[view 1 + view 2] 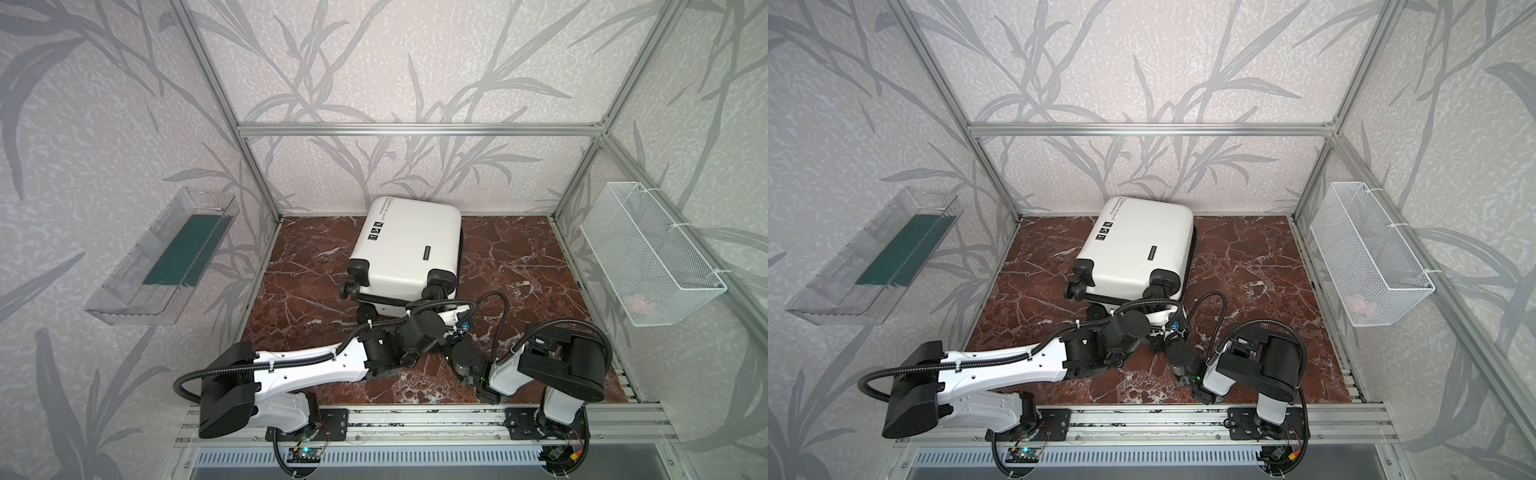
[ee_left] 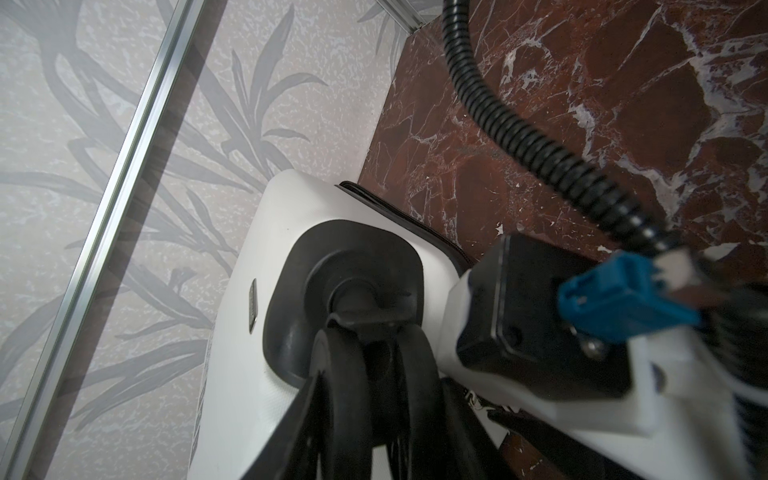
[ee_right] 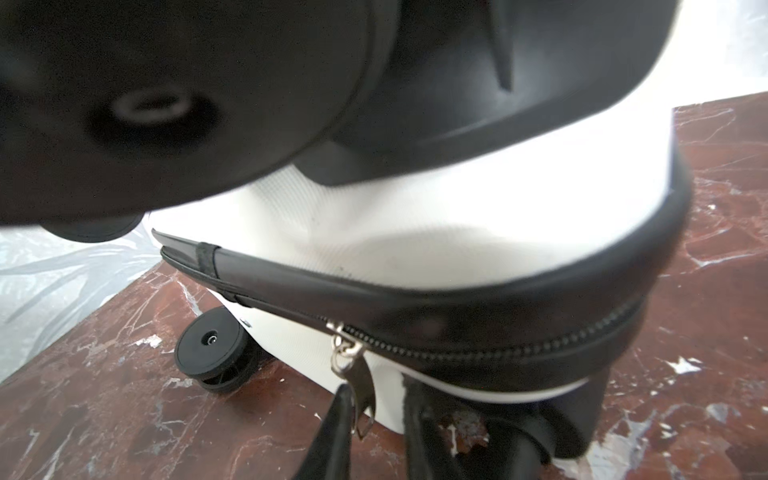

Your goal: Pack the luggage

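Zipper pull [image 3: 360,380] hangs between the right gripper's [image 3: 376,419] parted fingers [image 3: 337,428], nothing clamped yet; left gripper [image 2: 374,440] straddles a wheel [image 2: 345,374] of the luggage [image 2: 237,316], grip unclear.

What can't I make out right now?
- Luggage inside: lid down, all views.
- Left gripper on wheel: hold unclear, fingers cut off by wrist view's edge.
- Right gripper: under left arm in both top views.
- Pink thing in basket: too small, blurred by mesh, top views.
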### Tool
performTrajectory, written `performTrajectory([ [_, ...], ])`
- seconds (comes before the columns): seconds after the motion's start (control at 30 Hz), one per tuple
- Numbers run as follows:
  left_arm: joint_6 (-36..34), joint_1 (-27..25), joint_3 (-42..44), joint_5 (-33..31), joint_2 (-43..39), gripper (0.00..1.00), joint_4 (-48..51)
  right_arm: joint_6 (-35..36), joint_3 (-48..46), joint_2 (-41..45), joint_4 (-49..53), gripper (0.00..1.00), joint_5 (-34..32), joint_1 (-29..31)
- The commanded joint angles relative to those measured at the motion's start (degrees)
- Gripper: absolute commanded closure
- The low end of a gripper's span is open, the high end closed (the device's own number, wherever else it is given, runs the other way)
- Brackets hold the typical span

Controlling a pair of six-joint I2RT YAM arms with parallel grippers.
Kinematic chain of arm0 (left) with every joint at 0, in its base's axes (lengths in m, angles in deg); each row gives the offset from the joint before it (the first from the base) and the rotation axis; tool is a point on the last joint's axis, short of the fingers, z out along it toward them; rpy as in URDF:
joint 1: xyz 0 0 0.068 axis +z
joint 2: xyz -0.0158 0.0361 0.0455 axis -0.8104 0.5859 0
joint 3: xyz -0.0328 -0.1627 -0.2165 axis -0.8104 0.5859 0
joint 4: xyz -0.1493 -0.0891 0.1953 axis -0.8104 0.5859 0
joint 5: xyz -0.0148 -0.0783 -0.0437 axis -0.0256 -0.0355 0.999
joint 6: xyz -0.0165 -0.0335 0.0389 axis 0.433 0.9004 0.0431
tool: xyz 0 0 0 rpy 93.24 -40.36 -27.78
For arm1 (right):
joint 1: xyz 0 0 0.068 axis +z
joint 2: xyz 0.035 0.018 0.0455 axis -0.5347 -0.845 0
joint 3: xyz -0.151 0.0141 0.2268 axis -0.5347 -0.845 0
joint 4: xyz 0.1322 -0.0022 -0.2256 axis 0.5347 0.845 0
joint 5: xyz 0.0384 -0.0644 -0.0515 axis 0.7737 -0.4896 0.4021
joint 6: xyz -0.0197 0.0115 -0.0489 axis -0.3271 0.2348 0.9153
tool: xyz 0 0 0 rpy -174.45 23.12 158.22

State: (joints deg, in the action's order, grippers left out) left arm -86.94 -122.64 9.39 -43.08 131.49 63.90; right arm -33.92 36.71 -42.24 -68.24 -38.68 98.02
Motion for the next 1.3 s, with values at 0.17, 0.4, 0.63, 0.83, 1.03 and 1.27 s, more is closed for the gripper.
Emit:
performTrajectory([
  [0.17, 1.3, 0.5, -3.2, 0.8, -0.5, 0.84, -3.0, 0.3, 0.4, 0.2, -1.6, 0.95, -0.6, 0.1],
  [0.4, 1.4, 0.5, -3.1, 0.6, -0.5, 0.92, -2.9, -0.5, -1.4, 0.5, -1.6, 1.00, -1.6, 0.1],
  [0.63, 1.4, 0.5, -2.9, 0.2, -0.6, 1.00, -2.8, -1.5, -4.0, 1.5, -1.6, 1.00, -2.3, -1.6],
  [0.83, 1.4, 0.6, -2.5, 0.3, -0.6, 1.00, -3.1, -2.1, -6.7, 3.4, -1.5, 1.00, -4.1, -3.4],
  [1.03, 1.4, 0.5, -2.5, 0.3, -0.8, 1.00, -3.2, -3.0, -7.5, 3.4, -1.5, 1.00, -5.3, -4.5],
  [1.27, 1.5, 0.5, -2.5, 0.2, -0.8, 1.00, -3.4, 0.0, -8.0, 6.3, -1.5, 1.00, 0.4, -4.5],
])
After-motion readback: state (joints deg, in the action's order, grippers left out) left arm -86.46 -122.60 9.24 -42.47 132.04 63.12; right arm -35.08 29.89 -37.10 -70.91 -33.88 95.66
